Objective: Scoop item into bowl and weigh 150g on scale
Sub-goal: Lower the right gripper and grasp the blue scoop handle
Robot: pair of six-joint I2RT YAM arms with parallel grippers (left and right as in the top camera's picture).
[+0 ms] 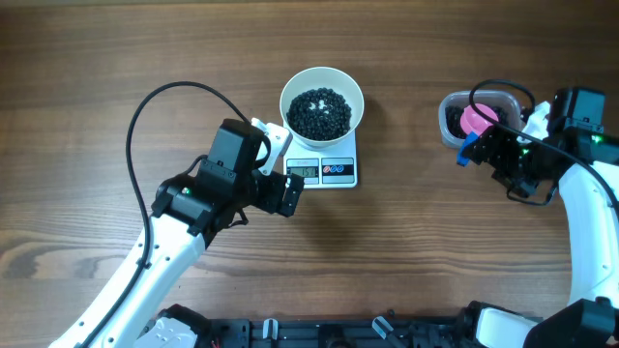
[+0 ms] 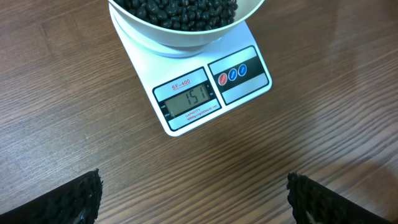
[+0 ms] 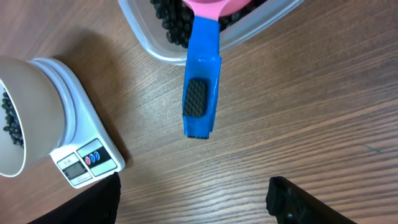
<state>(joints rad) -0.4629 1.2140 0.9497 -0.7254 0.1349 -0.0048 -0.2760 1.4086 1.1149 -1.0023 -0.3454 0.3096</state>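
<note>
The white bowl [image 1: 322, 101] holds a dark heap of the item [image 1: 320, 112] and stands on the white scale [image 1: 325, 171]. In the left wrist view the scale [image 2: 205, 87] shows 151 on its display, with the bowl [image 2: 186, 34] above it. My left gripper [image 1: 286, 166] is open just left of the scale, its fingers [image 2: 71, 199] wide apart over bare wood. My right gripper [image 1: 488, 159] is open beside a clear tub [image 1: 474, 116]. A pink scoop with a blue handle [image 3: 201, 93] lies free, head in the tub, ahead of the right gripper [image 3: 193, 199].
The clear tub [image 3: 149, 43] at the right still holds some black beans [image 3: 169, 25]. Black cables arc over both arms. The arm bases line the table's near edge.
</note>
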